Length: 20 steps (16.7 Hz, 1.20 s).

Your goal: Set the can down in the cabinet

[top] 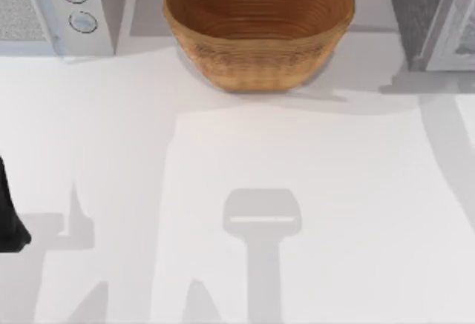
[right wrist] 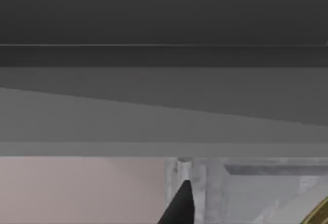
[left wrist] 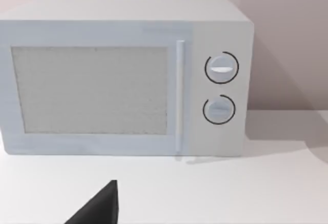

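Note:
The can is out of view. The grey cabinet (top: 434, 20) stands at the table's back right corner, with a pale door panel along its right side. In the right wrist view, wide grey cabinet surfaces (right wrist: 164, 106) lie close in front of the camera, and a black tip of my right gripper (right wrist: 179, 206) pokes in at the lower edge. My left arm (top: 9, 220) rests at the table's left edge. A black part of my left gripper (left wrist: 97, 206) faces the microwave in the left wrist view.
A large woven basket (top: 258, 24) sits at the back middle of the table, and its rim also shows as a golden edge (right wrist: 323, 211). A white microwave (top: 56, 9) with two round dials (left wrist: 221, 88) stands at the back left. Shadows cross the white tabletop (top: 297, 161).

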{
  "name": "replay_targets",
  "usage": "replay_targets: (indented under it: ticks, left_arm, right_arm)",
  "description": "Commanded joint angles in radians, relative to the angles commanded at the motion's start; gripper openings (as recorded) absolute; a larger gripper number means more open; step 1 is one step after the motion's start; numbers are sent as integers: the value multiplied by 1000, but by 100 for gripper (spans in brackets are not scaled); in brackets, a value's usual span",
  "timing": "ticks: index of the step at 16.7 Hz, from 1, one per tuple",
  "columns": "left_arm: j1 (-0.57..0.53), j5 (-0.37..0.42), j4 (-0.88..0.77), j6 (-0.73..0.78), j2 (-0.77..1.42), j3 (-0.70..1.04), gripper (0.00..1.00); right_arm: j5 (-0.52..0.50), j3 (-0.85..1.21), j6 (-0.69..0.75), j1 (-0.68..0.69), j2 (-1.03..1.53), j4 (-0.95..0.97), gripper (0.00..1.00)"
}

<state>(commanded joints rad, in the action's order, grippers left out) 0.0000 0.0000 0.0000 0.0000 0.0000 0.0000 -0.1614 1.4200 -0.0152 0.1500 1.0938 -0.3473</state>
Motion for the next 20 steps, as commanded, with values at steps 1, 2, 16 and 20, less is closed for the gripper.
replay_targets:
  ticks: [1,2,16,20]
  left_arm:
    - [0,0,0,0,0,0,100]
    - [0,0,0,0,0,0,100]
    - [0,0,0,0,0,0,100]
    - [0,0,0,0,0,0,100]
  right_arm:
    - [-8,72,-1,8,52,-16,0]
    - [-14,137,-1,14,98,-31,0]
    - [-33,392,-4,22,296,-93,0]
    - [-18,626,-4,4,478,-157,0]
